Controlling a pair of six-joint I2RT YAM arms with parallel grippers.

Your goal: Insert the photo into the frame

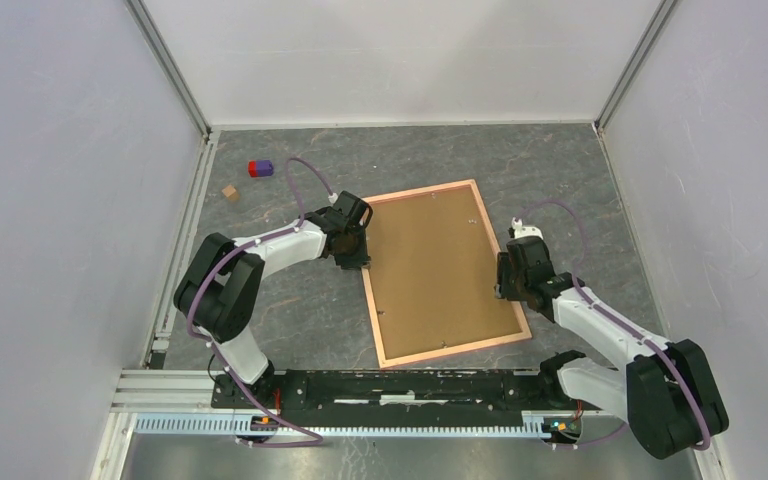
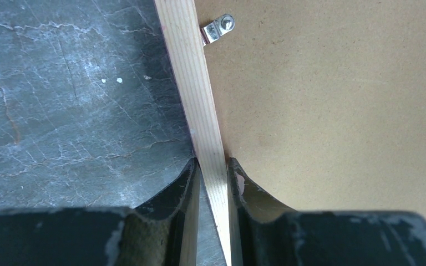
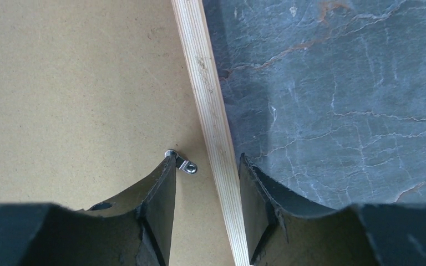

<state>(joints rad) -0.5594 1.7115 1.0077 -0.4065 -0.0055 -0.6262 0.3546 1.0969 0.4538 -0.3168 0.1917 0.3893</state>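
- Base beam (image 1: pixel 400 385): black bar at the near edge of the counter (image 1: pixel 560 180), nearer than the frame's near short side; both arms rise from it
- Right gripper (image 1: pixel 506 283): at the frame's right long side, on its near half; jaws wide and straddling the pale wooden edge strip
- Right gripper, wrist view: the outer finger (image 3: pixel 258 194) stands over the counter just beside the strip's outer face, and the inner finger (image 3: pixel 163 191) stands over the backing board, apart from the strip
- Near clip (image 3: pixel 186 164): small metal tab on the board inside the frame's right side, in the gap between the inner fingertip and the strip
- Frame (image 1: pixel 455 347): thin salmon-pink rectangle lying flat on the counter between the two grippers, back upward; its long sides run near to far, with the near end turned slightly to the right
- Backing board (image 1: pixel 430 270): plain brown sheet filling the frame's opening
- Left gripper (image 1: pixel 353 255): at the frame's left long side, on its far half; jaws narrow, closed upon the edge strip, with the outer finger (image 2: pixel 180 191) at the counter side and the inner finger (image 2: pixel 244 194) at the board side
- Far clip (image 2: pixel 220 27): metal tab with a screw, on the board just inside the frame's left side, beyond the left gripper
- Tan cube (image 1: pixel 230 192): on the counter, left of the frame's far left corner, well apart from it
- Red-and-purple block (image 1: pixel 260 168): just beyond the tan cube, farther than the frame's far short side
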